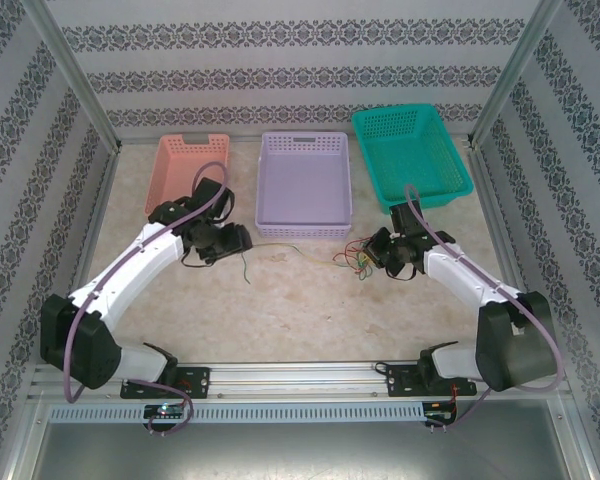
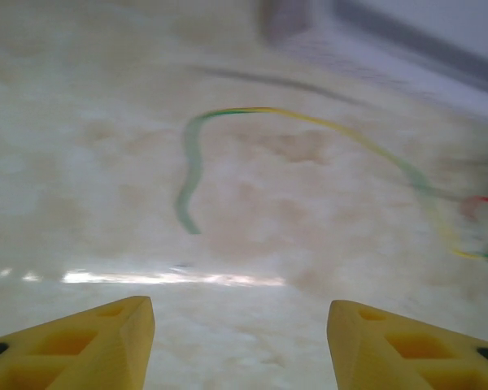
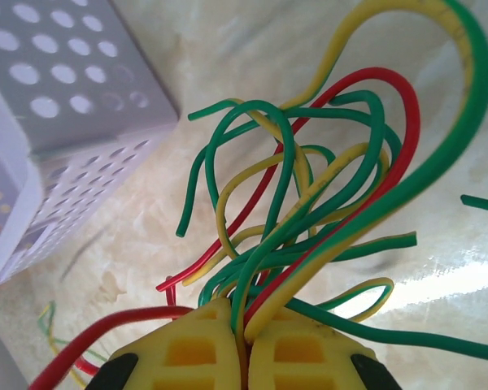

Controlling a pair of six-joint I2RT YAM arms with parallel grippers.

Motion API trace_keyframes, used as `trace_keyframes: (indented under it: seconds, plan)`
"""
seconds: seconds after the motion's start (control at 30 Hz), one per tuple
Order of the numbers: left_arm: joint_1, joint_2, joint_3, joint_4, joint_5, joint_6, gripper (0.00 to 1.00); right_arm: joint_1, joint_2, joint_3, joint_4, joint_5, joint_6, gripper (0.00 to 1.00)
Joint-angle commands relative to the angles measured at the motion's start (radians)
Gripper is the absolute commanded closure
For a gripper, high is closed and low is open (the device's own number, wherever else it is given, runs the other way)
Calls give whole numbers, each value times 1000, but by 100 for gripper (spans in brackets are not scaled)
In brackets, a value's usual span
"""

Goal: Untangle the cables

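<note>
Untangling in progress: we see the right gripper [image 3: 242,341] clenched on a knot of red, yellow and green cables [image 3: 309,244] fanning out just ahead of its fingertips, while the left gripper [image 2: 240,333] stands released, a green-and-yellow cable [image 2: 193,166] lying untouched on the table [image 2: 89,162] ahead of it.

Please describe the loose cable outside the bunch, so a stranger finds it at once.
Find the lilac basket, middle of three. Before its near wall one thin cable lies flat, green at its left end, then yellow. Unlike the bunch in the right gripper, it is stretched out.
</note>
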Motion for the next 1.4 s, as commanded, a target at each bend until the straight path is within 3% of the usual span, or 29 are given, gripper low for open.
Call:
trace_keyframes:
  seconds: [0.0, 0.1, 0.23, 0.43, 0.53, 0.6, 0.63, 0.7, 0.87, 1.03, 1.13, 1.27, 1.37]
  plan:
    - [-92, 2, 49, 65, 161, -181, 38, 19, -46, -7, 11, 11, 40, 100]
    - [-181, 78, 56, 162, 255, -358, 37, 34, -71, -18, 34, -4, 99, 100]
    - [-222, 194, 42, 245, 358, -542, 36, 51, -77, -16, 70, -30, 169, 100]
    - [-232, 283, -23, 538, 321, -748, 30, 93, -68, -1, 62, -67, 192, 100]
    - [-239, 345, 16, 545, 282, -746, 32, 113, -89, -23, 74, -74, 224, 100]
    - [-242, 370, 7, 587, 263, -751, 44, 121, -103, -37, 82, -77, 242, 100]
    - [-244, 382, -2, 604, 258, -752, 57, 120, -108, -41, 81, -79, 243, 100]
    - [-241, 395, -20, 613, 253, -748, 99, 114, -117, -43, 70, -83, 234, 100]
    - [-208, 295, -92, 511, 142, -666, 100, -11, -142, -79, 11, -121, 142, 100]
    - [-113, 198, -149, 405, 109, -547, 100, -162, -96, -81, -78, -187, -79, 98]
    - [-70, 170, -165, 379, 112, -505, 100, -170, -53, -45, -139, -181, -162, 99]
    - [-53, 166, -151, 332, 109, -456, 100, -172, -56, -48, -124, -172, -158, 97]
    - [-55, 184, -182, 406, 180, -469, 100, -151, -54, -52, -78, -179, -146, 100]
